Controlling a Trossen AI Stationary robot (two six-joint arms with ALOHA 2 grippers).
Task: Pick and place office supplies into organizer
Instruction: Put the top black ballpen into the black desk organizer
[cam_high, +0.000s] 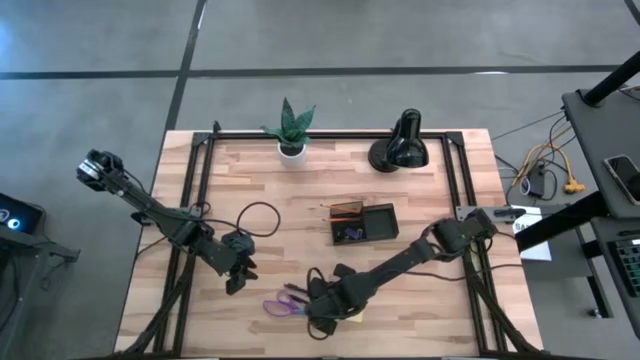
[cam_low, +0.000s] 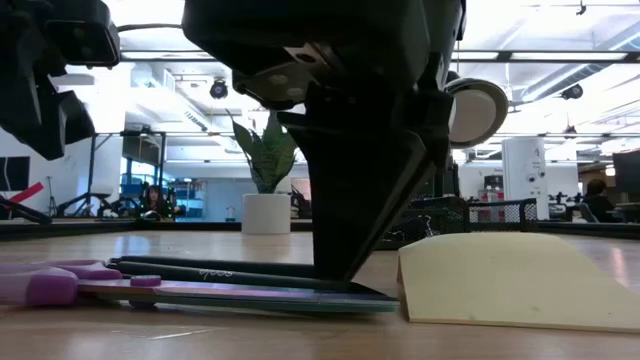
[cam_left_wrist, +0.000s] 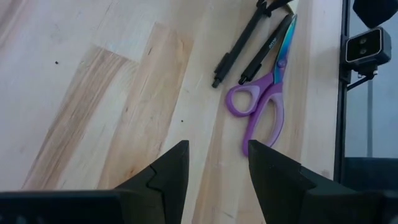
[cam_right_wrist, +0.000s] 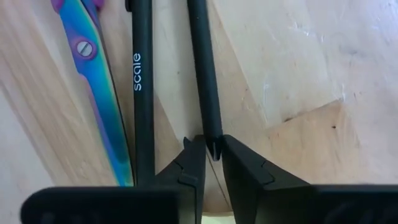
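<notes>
- Office supplies, loose group: lie near the front edge of the pale wooden-plank table (cam_high: 300, 200), under the right arm's wrist.
- Purple-handled scissors (cam_left_wrist: 264, 93) with iridescent blue-violet blades: flat on the table, blades alongside the pens, handles toward the left arm.
- Two slim black pens: lying parallel, just beside the scissors. One (cam_right_wrist: 142, 87) carries white lettering and lies next to the blade; the other black pen (cam_right_wrist: 204, 74) lies on its far side from the scissors.
- Square pale-yellow sticky-note pad (cam_low: 510, 280): flat on the table, just beside the right tool, on the side away from the scissors.
- Right tool (cam_right_wrist: 213, 155): down at table level over the pens, its two dark fingers set either side of the end of the unlettered pen, nearly closed around it. The wrist view shows the pen's tip between the finger ends, the gap narrow. The pen lies on the table.
- Left tool (cam_left_wrist: 217, 165): above bare table left of the scissors, fingers apart, nothing between them.
- Organizer (cam_high: 365, 222): dark smoky rectangular box with compartments, near the middle of the table, well apart from the loose group. Thin orange pencils (cam_high: 340, 207) show in its left compartment; small dark items lie with them, too small to identify.
- Potted green plant (cam_high: 290, 130) in a white pot: at the rear edge of the table.
- Black domed desk lamp (cam_high: 400, 145): rear edge, to the right of the plant.
</notes>
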